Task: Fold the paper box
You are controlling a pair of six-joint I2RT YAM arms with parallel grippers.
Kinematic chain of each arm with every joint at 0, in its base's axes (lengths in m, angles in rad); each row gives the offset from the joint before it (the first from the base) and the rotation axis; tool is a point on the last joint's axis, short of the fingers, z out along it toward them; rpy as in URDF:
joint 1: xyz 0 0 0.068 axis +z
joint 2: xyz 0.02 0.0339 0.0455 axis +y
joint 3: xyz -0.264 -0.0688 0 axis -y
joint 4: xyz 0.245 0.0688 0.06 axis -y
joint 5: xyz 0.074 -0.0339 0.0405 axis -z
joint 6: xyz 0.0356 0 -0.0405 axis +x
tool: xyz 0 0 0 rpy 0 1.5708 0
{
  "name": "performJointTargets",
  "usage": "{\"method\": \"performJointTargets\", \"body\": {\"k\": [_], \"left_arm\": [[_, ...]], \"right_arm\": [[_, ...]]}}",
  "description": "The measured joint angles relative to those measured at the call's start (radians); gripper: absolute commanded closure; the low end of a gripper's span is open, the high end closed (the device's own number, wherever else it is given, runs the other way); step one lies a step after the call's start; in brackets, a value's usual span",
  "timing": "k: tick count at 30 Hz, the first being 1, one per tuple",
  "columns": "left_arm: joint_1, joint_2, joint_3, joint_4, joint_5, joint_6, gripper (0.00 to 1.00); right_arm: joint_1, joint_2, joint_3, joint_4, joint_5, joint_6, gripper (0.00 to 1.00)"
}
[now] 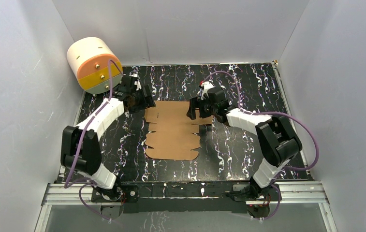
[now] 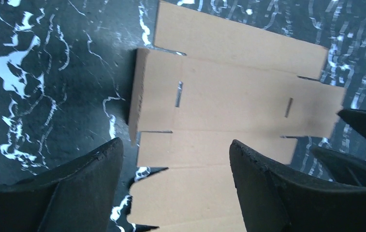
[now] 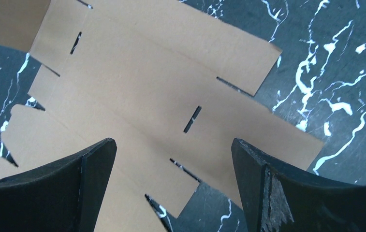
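Flat die-cut brown paper box (image 1: 172, 133)

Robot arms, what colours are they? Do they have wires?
The left arm and right arm have white shells between chunky black joints, and a purple cable loops along each. The left gripper and right gripper have broad, matte black fingers that taper to wedges. The right wrist carries a small white piece with a red spot.
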Motion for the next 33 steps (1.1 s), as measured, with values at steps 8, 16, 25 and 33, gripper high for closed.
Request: {"method": "performJointTargets", "body": {"k": [8,16,25,33], "left_arm": [[0.013,0.202,0.127,-0.042,-0.053,0.088,0.47],[0.013,0.303,0.217,-0.094,-0.061,0.156,0.79],[-0.026,0.263,0.18,-0.142,-0.08,0.181,1.0],[-0.058,0.091,0.042,-0.17,-0.08,0.169,1.0]], "right_arm": [[0.0,0.042,0.032,-0.012,0.022,-0.019,0.01],[0.0,0.048,0.018,-0.012,0.021,-0.017,0.01],[0.0,-0.007,-0.047,-0.013,0.019,-0.014,0.01],[0.02,-0.1,-0.078,-0.015,0.031,-0.01,0.01]]}}
